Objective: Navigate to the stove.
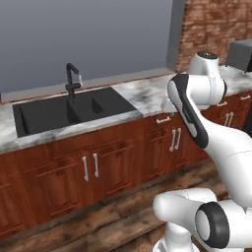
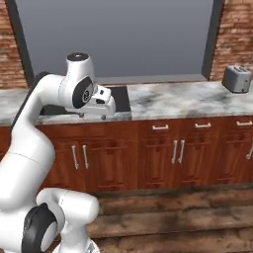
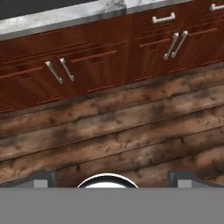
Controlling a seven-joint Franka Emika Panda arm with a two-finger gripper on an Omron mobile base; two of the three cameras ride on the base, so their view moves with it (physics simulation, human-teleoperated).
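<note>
A black sink (image 1: 69, 114) with faucet (image 1: 73, 81) sits in the marble counter (image 2: 188, 99), a toaster (image 2: 236, 78) far right. The end effector (image 3: 112, 177) hangs over wooden floor (image 3: 131, 135), its 2 fingertips (image 3: 43, 178) apparently wide apart.

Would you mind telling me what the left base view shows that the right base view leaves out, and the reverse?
The left base view alone gives the black sink basin whole, with its dark faucet standing behind it. The right base view alone gives the silver toaster in full on the counter at the right, plus the brick wall left of the window. Both share the marble counter, the reddish wood cabinets with silver handles, the grey window, the plank floor and the white arm.
</note>
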